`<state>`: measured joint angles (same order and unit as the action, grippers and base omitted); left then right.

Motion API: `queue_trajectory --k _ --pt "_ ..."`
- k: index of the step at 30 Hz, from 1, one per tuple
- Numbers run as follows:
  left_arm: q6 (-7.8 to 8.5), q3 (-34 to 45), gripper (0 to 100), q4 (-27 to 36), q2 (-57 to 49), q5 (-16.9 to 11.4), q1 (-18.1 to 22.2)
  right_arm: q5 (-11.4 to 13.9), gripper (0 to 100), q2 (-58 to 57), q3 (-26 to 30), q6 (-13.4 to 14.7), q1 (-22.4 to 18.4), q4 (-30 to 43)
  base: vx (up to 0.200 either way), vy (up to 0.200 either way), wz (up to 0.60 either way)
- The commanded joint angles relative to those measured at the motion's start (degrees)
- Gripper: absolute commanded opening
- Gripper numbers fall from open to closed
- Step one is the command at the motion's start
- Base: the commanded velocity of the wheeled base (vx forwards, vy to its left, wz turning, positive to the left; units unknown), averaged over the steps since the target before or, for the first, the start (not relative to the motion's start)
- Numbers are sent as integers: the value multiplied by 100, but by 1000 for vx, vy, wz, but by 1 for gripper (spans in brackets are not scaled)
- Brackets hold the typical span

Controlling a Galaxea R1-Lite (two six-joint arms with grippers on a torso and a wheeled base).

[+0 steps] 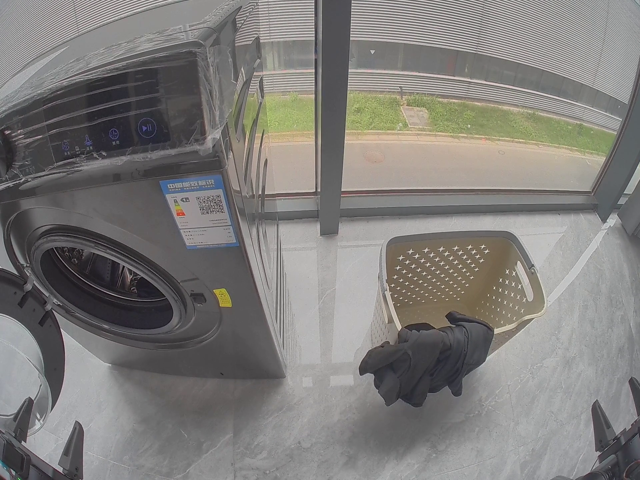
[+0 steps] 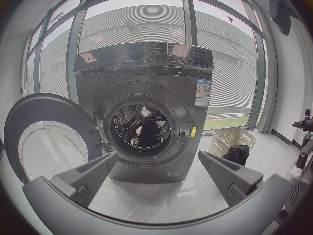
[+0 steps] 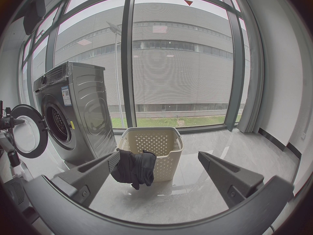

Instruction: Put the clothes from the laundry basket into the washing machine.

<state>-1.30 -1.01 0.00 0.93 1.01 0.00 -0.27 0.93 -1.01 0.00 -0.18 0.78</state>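
1. Hovering low before the washing machine [image 1: 133, 188], beside its swung-open door [image 2: 42, 115], the left gripper [image 1: 52, 413] has jaws apart, empty.
2. Right of the washing machine, apart from it, stands a cream laundry basket [image 1: 447, 271]; 1 black garment [image 1: 427, 361] drapes over its near rim.
3. Farther right of the washing machine, the right gripper [image 1: 615, 392] holds its jaws apart, empty.

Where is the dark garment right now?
In the head view, the dark garment hangs over the near rim of the laundry basket, which stands to the right of the washing machine.
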Motion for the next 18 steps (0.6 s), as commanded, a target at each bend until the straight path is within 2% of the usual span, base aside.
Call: queue_trajectory --k 1,2,8,17,18 --pt "-10 101 100 0 -75 4 0 0 100 -5 57 0 1 1 0 0 0" --pt "-28 101 100 0 -75 4 0 0 100 -5 57 0 1 1 0 0 0" --pt "-10 101 100 -9 -75 -5 0 0 100 -5 57 0 1 1 200 0 0" --pt "-1 101 100 0 -75 -5 9 0 100 -5 66 0 1 1 0 0 0" --pt "-1 101 100 0 -75 -5 9 0 100 -5 57 0 1 1 0 -200 0"
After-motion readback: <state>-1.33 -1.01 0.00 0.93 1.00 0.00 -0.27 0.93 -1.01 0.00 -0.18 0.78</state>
